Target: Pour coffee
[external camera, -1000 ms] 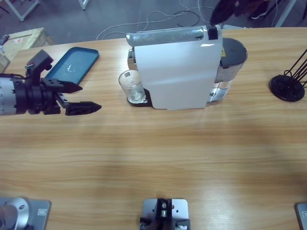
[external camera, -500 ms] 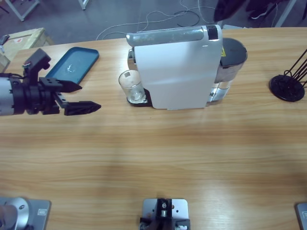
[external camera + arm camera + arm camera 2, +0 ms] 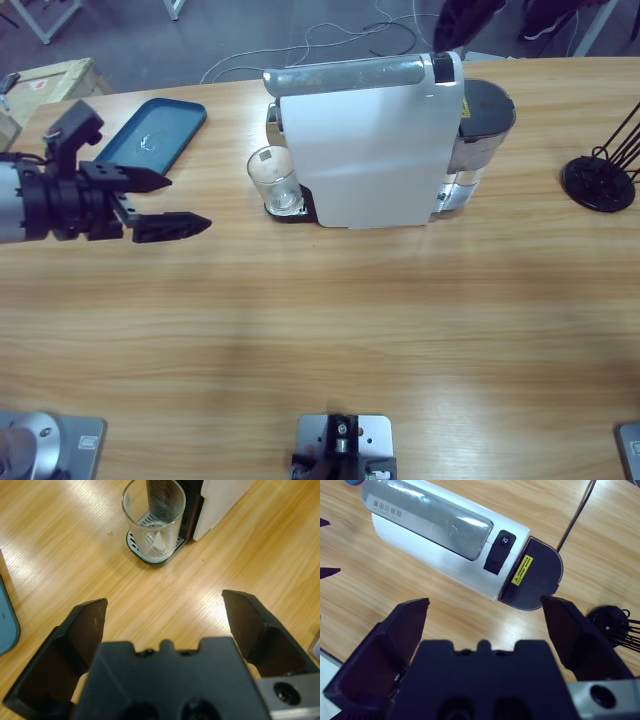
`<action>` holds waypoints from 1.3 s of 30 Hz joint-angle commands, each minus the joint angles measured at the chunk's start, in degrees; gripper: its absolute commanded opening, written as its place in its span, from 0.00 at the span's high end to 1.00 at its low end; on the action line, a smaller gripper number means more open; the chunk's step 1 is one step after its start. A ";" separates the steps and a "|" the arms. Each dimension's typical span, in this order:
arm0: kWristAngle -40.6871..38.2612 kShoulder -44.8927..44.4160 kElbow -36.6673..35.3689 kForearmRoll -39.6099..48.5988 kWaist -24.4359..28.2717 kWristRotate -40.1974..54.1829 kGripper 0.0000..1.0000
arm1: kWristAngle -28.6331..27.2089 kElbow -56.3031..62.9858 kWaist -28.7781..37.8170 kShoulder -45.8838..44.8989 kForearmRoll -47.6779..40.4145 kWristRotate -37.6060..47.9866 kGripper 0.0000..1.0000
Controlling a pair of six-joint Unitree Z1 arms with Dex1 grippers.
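Observation:
A white coffee machine (image 3: 370,150) stands at the back middle of the table. An empty clear glass (image 3: 273,178) sits on its drip tray at the left end. My left gripper (image 3: 190,203) hangs open to the left of the glass, pointing at it across a gap; the left wrist view shows the glass (image 3: 154,520) ahead of the open left gripper (image 3: 165,602). My right gripper (image 3: 485,604) is open high above the machine (image 3: 435,535), over its black button (image 3: 502,550). The high view shows only a dark shape at the top edge there.
A blue tray (image 3: 150,135) lies at the back left, beside the left arm. A black wire stand (image 3: 600,180) sits at the right edge. The machine's grey water tank (image 3: 485,110) is at its right end. A wooden crate (image 3: 50,80) stands off the table's far left.
The dark shape of the right gripper above the machine's button is still about where it was. The left arm has stayed in much the same place. The glass has not moved.

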 commanded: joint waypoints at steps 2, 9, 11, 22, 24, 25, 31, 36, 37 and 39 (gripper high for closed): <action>0.73 -1.32 0.94 1.12 -0.48 -0.39 0.01 | -0.34 1.09 0.62 0.73 1.18 0.59 0.00; 0.91 -1.66 1.04 1.11 -0.49 0.02 0.01 | -0.48 1.46 0.67 0.17 0.99 0.59 0.00; 0.91 -1.68 0.90 1.11 -0.51 -0.09 0.01 | -0.41 1.44 0.67 0.26 0.92 0.59 0.00; 0.86 -2.64 1.34 1.19 -0.49 -0.05 0.01 | -0.57 1.89 0.67 -0.29 0.48 1.15 0.00; 0.91 -2.31 1.32 1.19 -0.51 0.05 0.01 | -0.48 2.25 0.67 -0.73 0.48 1.56 0.00; 0.91 -2.19 1.29 1.19 -0.49 0.05 0.01 | -0.34 2.40 0.67 -0.94 0.48 1.66 0.00; 0.91 -1.90 1.18 1.19 -0.49 0.05 0.01 | -0.22 1.81 0.67 -1.87 0.57 1.86 0.00; 0.91 -1.89 1.06 1.19 -0.49 0.23 0.01 | -2.68 12.62 2.19 -10.55 -4.88 2.70 0.00; 0.91 -2.01 0.99 1.19 -0.46 0.30 0.01 | -2.70 18.26 2.87 -14.23 -8.59 2.70 0.00; 0.91 -2.08 1.27 1.19 -0.51 0.39 0.01 | -1.98 29.81 4.14 -20.55 -14.89 2.70 0.00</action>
